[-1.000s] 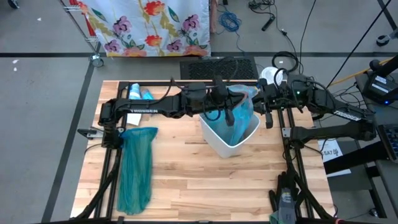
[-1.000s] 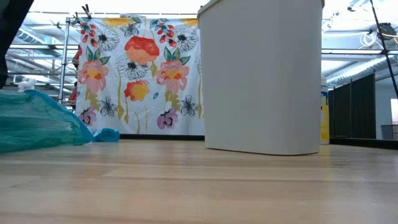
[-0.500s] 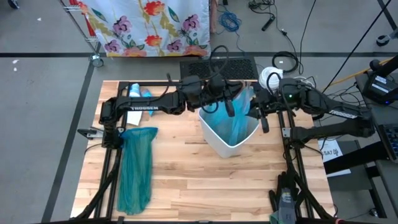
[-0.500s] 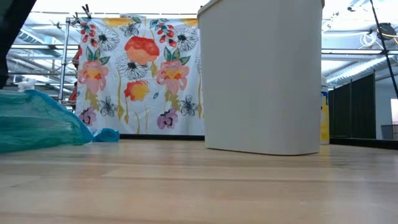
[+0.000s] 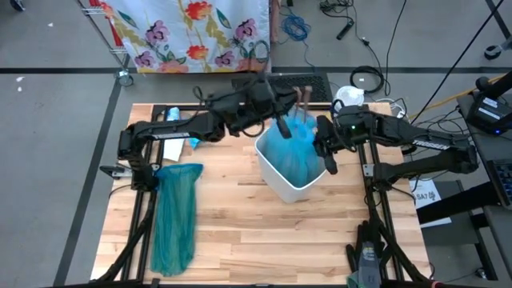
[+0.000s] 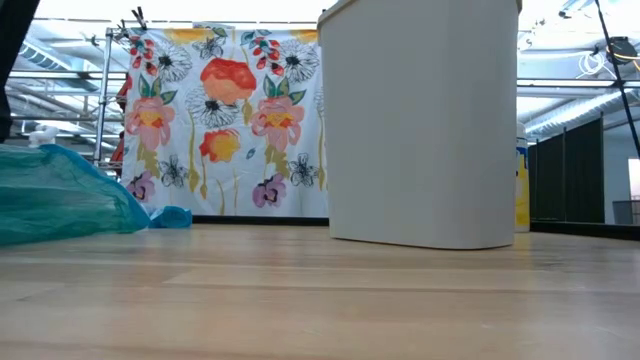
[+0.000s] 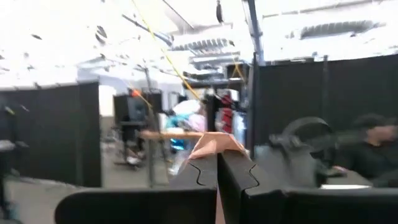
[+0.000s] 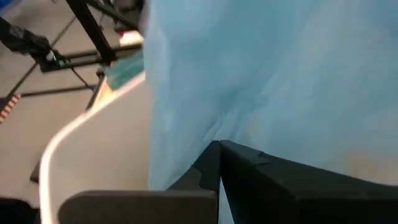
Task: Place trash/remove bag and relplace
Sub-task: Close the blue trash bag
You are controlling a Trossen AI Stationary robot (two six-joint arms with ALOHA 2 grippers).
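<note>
Both claws were fully closed. Bag [image 5: 298, 152], pale blue liner, sat in white bin [image 5: 298, 188] mid-worktop [image 5: 240, 232], top gathered above rim. Thin, crinkly film: judged light, floppy, slippery, easy to tear; best gripped at bunched neck, not single layer. Left claw [image 5: 282, 126] above bin's far rim, pinched pinkish scrap [image 7: 214, 144], likely bag's neck, unclear. Right claw [image 5: 330, 164] at bin's right rim, pressed against blue film; whether film clamped, couldn't tell. Teal bag [image 5: 174, 216] lay flat on left.
</note>
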